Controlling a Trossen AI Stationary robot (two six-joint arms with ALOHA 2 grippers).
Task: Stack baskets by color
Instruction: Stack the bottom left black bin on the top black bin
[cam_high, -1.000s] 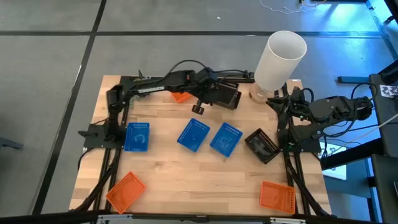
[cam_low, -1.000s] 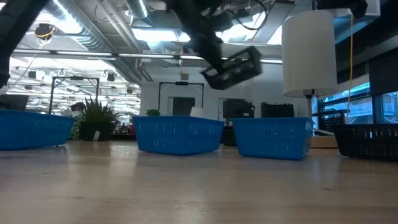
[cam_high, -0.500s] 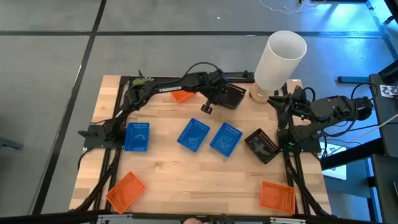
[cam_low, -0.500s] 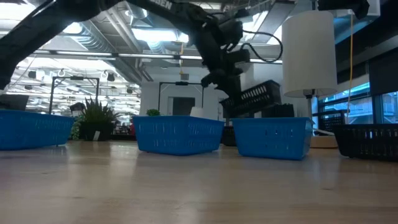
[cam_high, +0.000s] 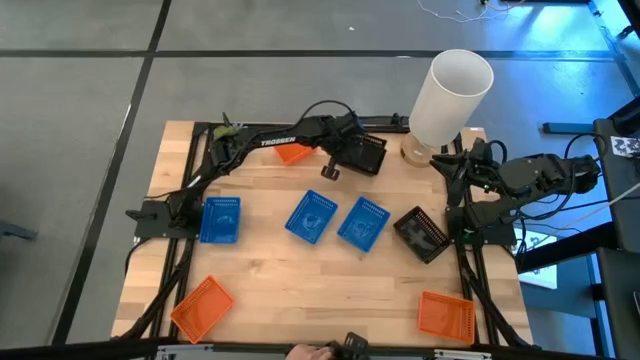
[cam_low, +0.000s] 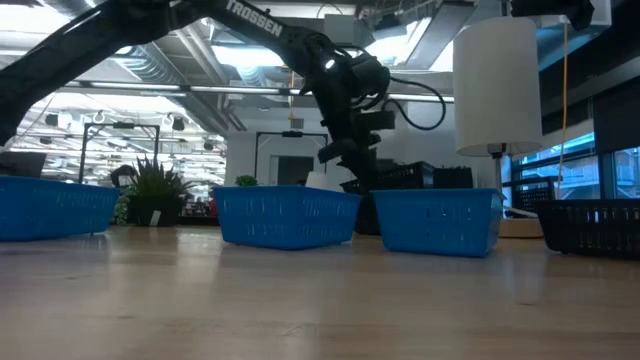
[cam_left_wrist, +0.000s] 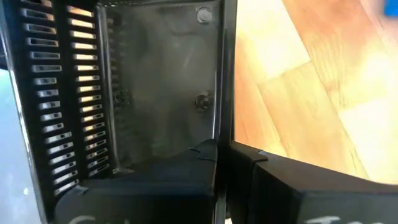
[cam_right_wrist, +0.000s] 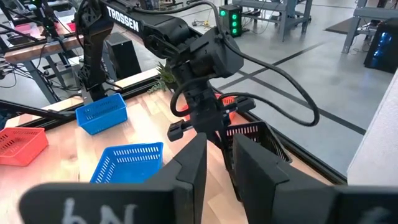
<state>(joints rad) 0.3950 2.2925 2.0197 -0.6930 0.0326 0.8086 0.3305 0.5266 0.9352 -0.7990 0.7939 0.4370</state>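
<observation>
Eight baskets I count, listed with the rest from largest to smallest.
White cylinder (cam_high: 450, 95): stands upright at the far right corner.
Left arm: I see it reaching across the far edge; its gripper (cam_high: 345, 152) has its jaws pinched on the wall of a black basket (cam_high: 366, 154), low at the table near the cylinder.
Right arm: parked at the right edge; its gripper (cam_high: 462, 160) waits with fingers slightly apart, holding nothing.
Blue baskets: three in a row across the middle, left (cam_high: 220, 220), centre (cam_high: 311, 216), right (cam_high: 362, 223).
Orange baskets: one at the near left corner (cam_high: 201, 307), one at the near right (cam_high: 445, 316), one (cam_high: 291, 154) far back beside the left gripper.
Second black basket (cam_high: 420, 235): right of the blue row, tilted.
</observation>
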